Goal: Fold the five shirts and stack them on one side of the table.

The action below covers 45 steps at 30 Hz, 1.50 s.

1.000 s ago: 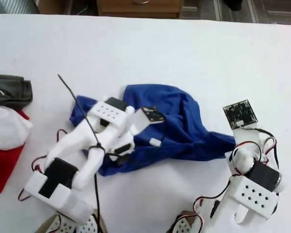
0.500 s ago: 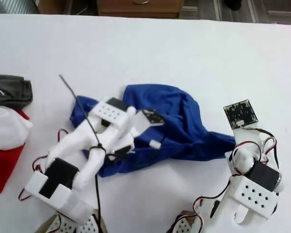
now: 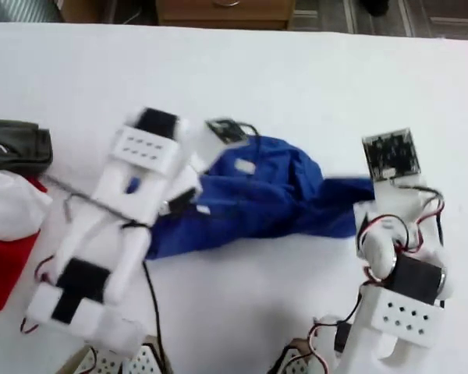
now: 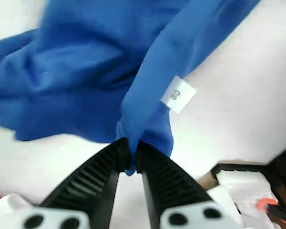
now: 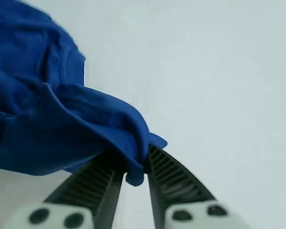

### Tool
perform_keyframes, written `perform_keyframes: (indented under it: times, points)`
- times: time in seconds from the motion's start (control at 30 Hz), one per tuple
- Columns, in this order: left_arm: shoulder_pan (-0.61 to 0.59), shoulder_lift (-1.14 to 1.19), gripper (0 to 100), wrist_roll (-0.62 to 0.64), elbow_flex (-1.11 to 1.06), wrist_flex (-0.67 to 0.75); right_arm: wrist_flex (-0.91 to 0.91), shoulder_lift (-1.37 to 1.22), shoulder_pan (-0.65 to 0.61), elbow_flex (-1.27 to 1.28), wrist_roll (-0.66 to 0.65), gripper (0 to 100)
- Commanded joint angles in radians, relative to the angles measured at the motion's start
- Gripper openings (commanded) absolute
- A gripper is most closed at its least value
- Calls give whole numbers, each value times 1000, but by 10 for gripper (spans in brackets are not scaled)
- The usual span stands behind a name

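Observation:
A crumpled blue shirt (image 3: 257, 195) hangs stretched across the middle of the white table (image 3: 296, 78), held at both ends. My left gripper (image 3: 189, 191) is shut on its left edge. In the left wrist view the black jaws (image 4: 132, 160) pinch a fold of blue shirt (image 4: 86, 71) near a white size tag (image 4: 178, 94). My right gripper (image 3: 364, 209) is shut on the shirt's right tip. In the right wrist view that gripper (image 5: 133, 169) clamps a corner of the blue shirt (image 5: 47, 129) above the bare table.
A dark grey shirt (image 3: 14, 144) lies at the table's left edge, with a white and red shirt (image 3: 8, 226) just in front of it. Wooden furniture (image 3: 222, 12) stands beyond the far edge. Both arm bases and their cables sit at the near edge.
Both arms have swung toward the far side of the table. The blue shirt has been drawn that way too, still bunched between the two grippers.

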<state>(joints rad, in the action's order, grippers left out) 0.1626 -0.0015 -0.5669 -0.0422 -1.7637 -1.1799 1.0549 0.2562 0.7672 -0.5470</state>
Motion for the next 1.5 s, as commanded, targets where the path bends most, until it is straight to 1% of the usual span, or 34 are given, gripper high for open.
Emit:
perform_keyframes:
  times: [0.0,0.07,0.17,0.3,0.4,0.5,0.67,0.83,1.0,1.17,1.47]
  points:
    - [-68,-173,27,-60,71,-21,18,-137,-67,-196,41,19]
    - [-104,-267,27,-78,108,-21,-4,-255,-87,-316,72,19]
    - [-163,-388,26,-98,162,-21,-85,-415,-94,-525,123,19]
    - [-235,-494,26,-120,222,-15,-199,-550,-102,-787,133,19]
    - [-273,-552,26,-121,266,-14,-263,-575,-130,-948,137,19]
    - [-284,-601,26,-121,298,-14,-302,-575,-154,-1077,137,19]
    - [-301,-698,26,-118,300,-14,-374,-575,-171,-1278,138,19]
    - [-368,-772,26,-121,302,5,-433,-545,-173,-1490,138,19]
    - [-434,-833,26,-118,300,46,-475,-470,-171,-1550,138,19]
    - [-434,-885,26,-112,300,41,-481,-386,-170,-1548,140,19]
    - [-436,-1026,26,-112,300,41,-570,-223,-166,-1548,138,19]
